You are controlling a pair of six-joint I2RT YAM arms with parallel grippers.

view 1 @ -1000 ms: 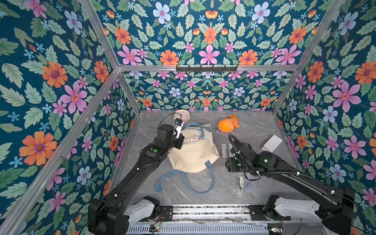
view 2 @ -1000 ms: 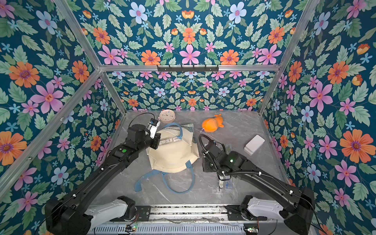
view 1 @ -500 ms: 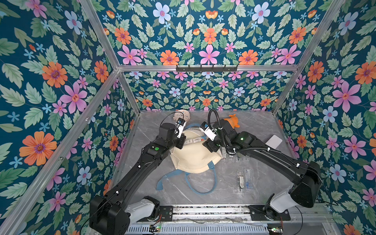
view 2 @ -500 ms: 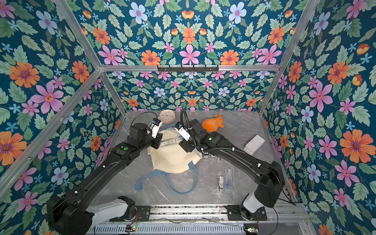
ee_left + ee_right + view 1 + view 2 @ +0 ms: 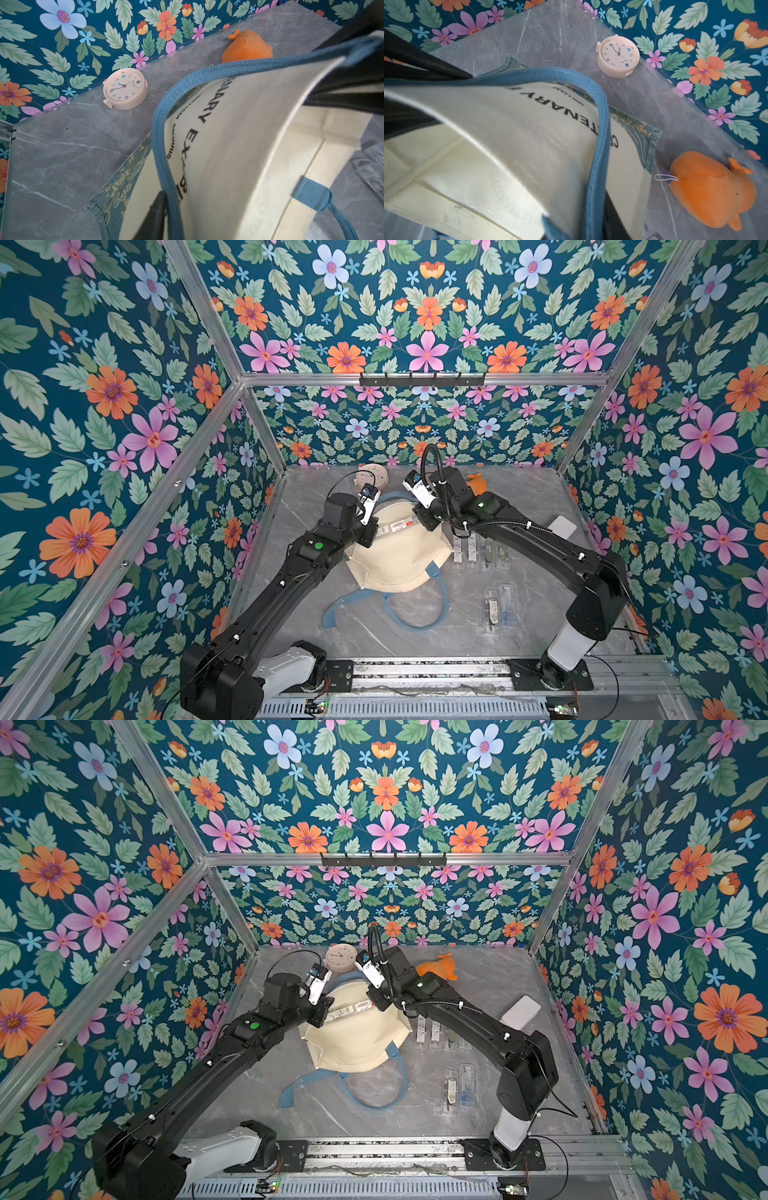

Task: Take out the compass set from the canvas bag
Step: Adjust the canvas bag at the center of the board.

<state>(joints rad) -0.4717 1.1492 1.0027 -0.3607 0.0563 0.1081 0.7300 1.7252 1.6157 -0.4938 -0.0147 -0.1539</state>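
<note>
Both arms are at the far rim of the canvas bag, with the mouth propped up between them. On the left gripper and right gripper, the wrist views show the jaws straddling the rim fabric. I can't tell whether either is pinching or slack.

A clear labelled pack sits right at that rim between the two grippers and reads as the compass set. I can't tell if it's inside the mouth or lying on the cloth. More clear packs lie on the table right of the bag, already out.

Risks:
- If a jaw is loose, the canvas slips and the mouth flops shut over the pack.
- Both arms are tied up on the rim, so freeing one to grab drops that side.
- The pack is slick, flat plastic; a shallow pinch could skate off or shove it deeper.
- The blue strap runs just beside a left finger and could snag on pull-out.
- The grippers are near each other, so reaching for the pack risks a clash.
- The clock and orange toy are near, behind the bag; dragging it could knock them.
</note>
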